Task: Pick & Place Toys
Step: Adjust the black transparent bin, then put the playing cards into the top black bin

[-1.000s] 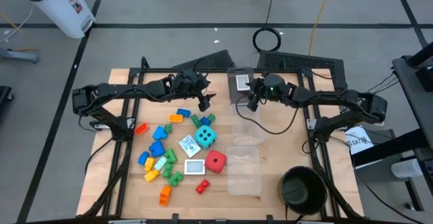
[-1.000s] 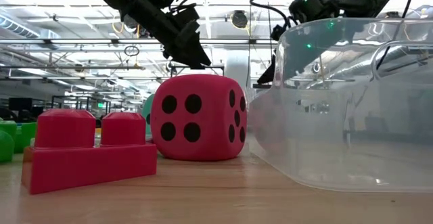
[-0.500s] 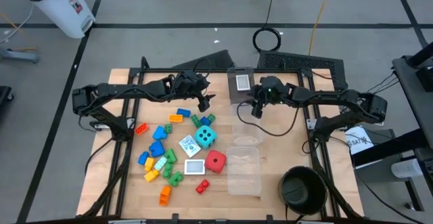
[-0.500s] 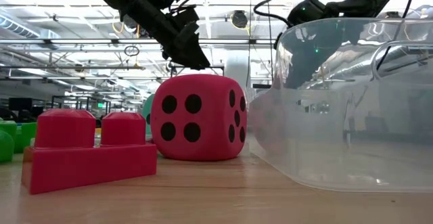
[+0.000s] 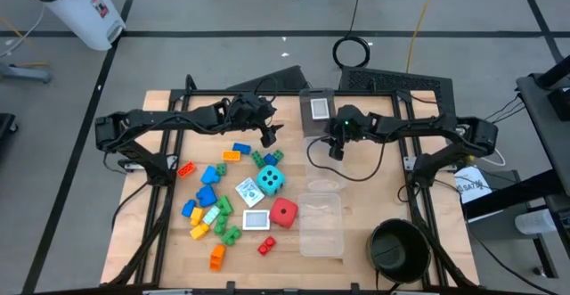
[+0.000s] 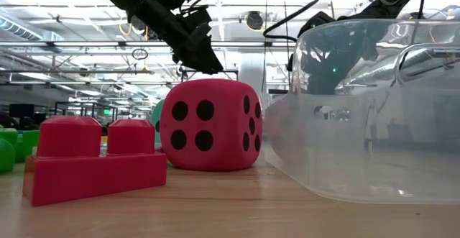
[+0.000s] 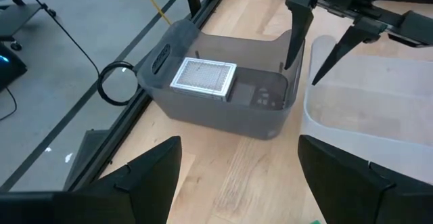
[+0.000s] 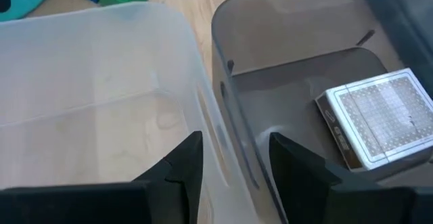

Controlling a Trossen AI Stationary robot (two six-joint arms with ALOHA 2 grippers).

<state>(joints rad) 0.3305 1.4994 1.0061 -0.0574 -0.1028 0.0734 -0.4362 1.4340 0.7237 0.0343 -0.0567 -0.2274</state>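
The toys lie loose on the wooden table's left half: coloured bricks (image 5: 210, 197), a cyan die (image 5: 270, 181), a red die (image 5: 283, 212) and white picture cards (image 5: 247, 191). At the low camera, a red brick (image 6: 97, 159) lies beside the red die (image 6: 212, 123). My left gripper (image 5: 268, 138) hangs open above the far end of the toys, with nothing between its fingers (image 7: 149, 176). My right gripper (image 5: 335, 151) is open and points down. Its fingers (image 8: 183, 163) stand over the place where a clear box's wall (image 8: 203, 116) adjoins a smoky grey box (image 8: 304, 68).
The grey box (image 5: 318, 108) at the table's far middle holds a white patterned pack (image 7: 203, 76). One clear box (image 5: 325, 172) lies just nearer, and another (image 5: 321, 224) stands at the near middle. A black round bowl (image 5: 396, 246) sits near right.
My right gripper has come down and tipped more steeply downward, ending a little nearer the near edge, over the walls of the grey box and the clear box. My left gripper and the toys have kept still.
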